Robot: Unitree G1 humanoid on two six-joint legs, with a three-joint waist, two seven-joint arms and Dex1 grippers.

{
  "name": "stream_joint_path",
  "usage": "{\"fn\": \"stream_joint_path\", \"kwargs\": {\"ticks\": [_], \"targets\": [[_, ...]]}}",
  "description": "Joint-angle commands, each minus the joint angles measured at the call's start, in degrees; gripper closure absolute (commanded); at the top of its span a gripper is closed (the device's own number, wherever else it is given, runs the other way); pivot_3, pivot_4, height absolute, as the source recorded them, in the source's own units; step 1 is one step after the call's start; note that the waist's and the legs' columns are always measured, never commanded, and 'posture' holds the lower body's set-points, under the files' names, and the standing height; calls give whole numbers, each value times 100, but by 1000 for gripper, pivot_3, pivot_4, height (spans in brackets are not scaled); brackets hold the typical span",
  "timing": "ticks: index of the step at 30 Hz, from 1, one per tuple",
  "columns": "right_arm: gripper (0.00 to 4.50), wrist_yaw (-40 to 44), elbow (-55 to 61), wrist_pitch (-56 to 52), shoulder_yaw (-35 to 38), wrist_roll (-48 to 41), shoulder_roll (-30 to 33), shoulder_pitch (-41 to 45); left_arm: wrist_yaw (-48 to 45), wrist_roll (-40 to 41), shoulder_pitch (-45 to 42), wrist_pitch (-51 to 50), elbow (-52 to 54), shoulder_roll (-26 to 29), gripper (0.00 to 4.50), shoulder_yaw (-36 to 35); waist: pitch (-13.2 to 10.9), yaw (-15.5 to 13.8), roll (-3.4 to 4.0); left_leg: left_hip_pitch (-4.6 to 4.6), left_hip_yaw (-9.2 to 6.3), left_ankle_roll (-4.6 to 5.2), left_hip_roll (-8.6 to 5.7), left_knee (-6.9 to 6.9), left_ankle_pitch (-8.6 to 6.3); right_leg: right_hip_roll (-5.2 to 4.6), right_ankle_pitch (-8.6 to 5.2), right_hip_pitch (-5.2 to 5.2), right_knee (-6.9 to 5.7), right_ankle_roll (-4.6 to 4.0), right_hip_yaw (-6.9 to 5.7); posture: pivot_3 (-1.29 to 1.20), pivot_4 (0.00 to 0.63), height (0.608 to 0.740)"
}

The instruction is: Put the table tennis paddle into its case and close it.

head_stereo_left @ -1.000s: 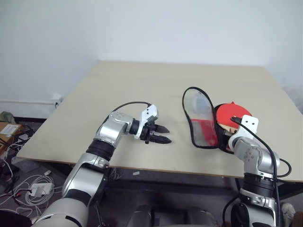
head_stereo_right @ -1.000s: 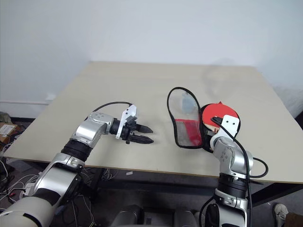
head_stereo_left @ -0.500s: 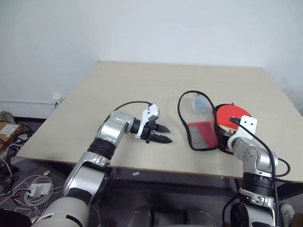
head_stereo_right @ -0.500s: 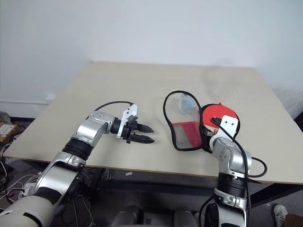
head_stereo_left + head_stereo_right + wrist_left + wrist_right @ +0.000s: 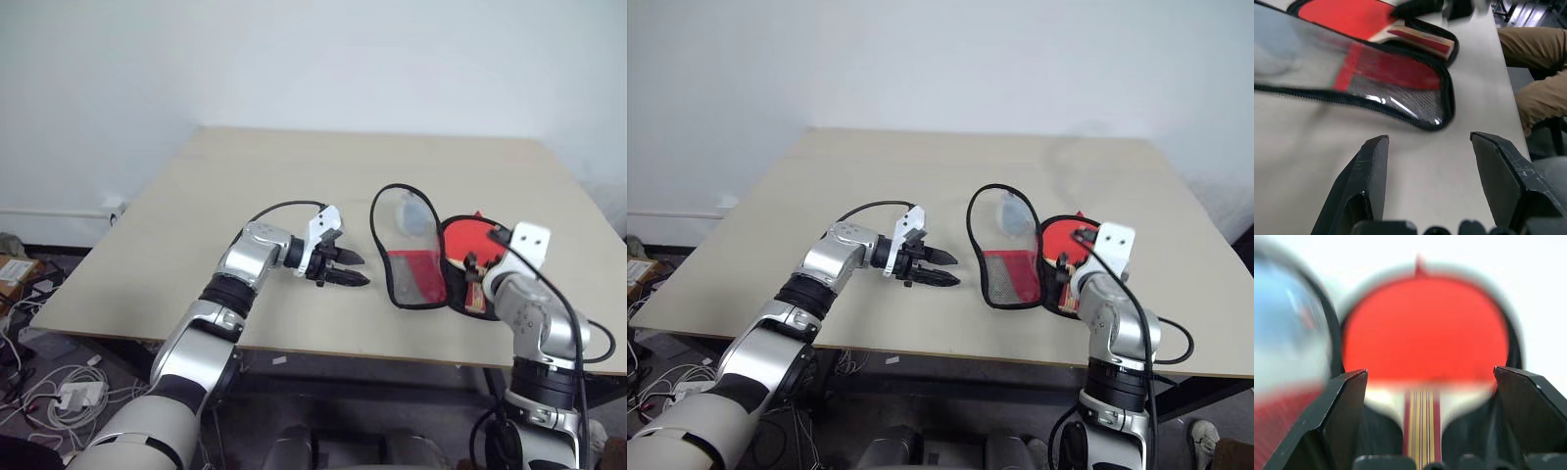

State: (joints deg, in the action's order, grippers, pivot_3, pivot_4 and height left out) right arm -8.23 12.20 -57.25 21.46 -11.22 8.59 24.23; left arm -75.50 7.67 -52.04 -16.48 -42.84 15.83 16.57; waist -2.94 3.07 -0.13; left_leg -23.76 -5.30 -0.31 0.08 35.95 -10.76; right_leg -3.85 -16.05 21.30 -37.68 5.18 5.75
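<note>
1. Locate the left gripper [image 5: 354, 270] over the tabletop [image 5: 245, 186]. Its jaws stand part-way spread, with bare tabletop between them and nothing pinched.
2. Note that these jaws point toward the case [image 5: 411, 250], which lies just beyond their tips and apart from them. In the left wrist view the case's black zip edging [image 5: 1415, 120] curves directly ahead of the jaws.
3. Check the case. It lies open on the tabletop, between the two grippers. Its flap [image 5: 1007, 247] stands raised on the side nearer the left jaws; the flap shows a clear panel with a red patch and mesh at the narrow end.
4. Observe a small grey-white lump [image 5: 412, 211] behind the clear panel, at the wide end of the flap.
5. Find the table tennis paddle [image 5: 474, 245]. It lies red face up in the lower half of the case, on the far side of the flap from the left jaws.
6. Confirm the handle [image 5: 1422, 41]. It is light wood with dark sides and points toward the right gripper [image 5: 1073, 264].
7. Inspect the right gripper. Its jaws are spread wide and pinch nothing. In the right wrist view the handle runs up the centre line between the jaws and the red face sits just ahead of their tips.
8. You cannot tell whether the right jaws touch the case.
</note>
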Motion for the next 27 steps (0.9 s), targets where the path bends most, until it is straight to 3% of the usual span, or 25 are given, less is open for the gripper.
{"fn": "stream_joint_path", "kwargs": {"ticks": [1, 11, 16, 27], "targets": [[18, 220, 477, 887, 424, -426, 2, 446, 694, -539, -598, 896, -1086, -437, 1708, 107, -1, -20, 2, -1, -1, 0, -5, 2, 0, -3, 0, -2, 0, 0, -1, 0, 0, 740], [18, 105, 151, 1443, 680, -602, -13, 453, 1506, -1462, -1273, 1972, -2853, -949, 1708, 203, -2, -18, 2, -9, 1, 0, -6, 0, 0, -3, 0, 5, 3, 1, 2, 0, 0, 740], [18, 238, 147, 2028, 1245, -1339, -268, 607, 1472, -1353, -1484, 1984, -2975, -1441, 1708, -65, -3, -41, 2, -16, -1, 0, -11, 5, 0, -6, 0, 5, 4, 1, 1, 0, 0, 740], [18, 142, 574, 2778, 1167, -1682, -95, 686, 2017, -1293, -2136, 2412, -3023, -2869, 1708, -516, -11, -24, 21, -20, 0, 0, -15, 6, 0, -8, -2, 7, 8, 4, 1, 0, 0, 740]]}}
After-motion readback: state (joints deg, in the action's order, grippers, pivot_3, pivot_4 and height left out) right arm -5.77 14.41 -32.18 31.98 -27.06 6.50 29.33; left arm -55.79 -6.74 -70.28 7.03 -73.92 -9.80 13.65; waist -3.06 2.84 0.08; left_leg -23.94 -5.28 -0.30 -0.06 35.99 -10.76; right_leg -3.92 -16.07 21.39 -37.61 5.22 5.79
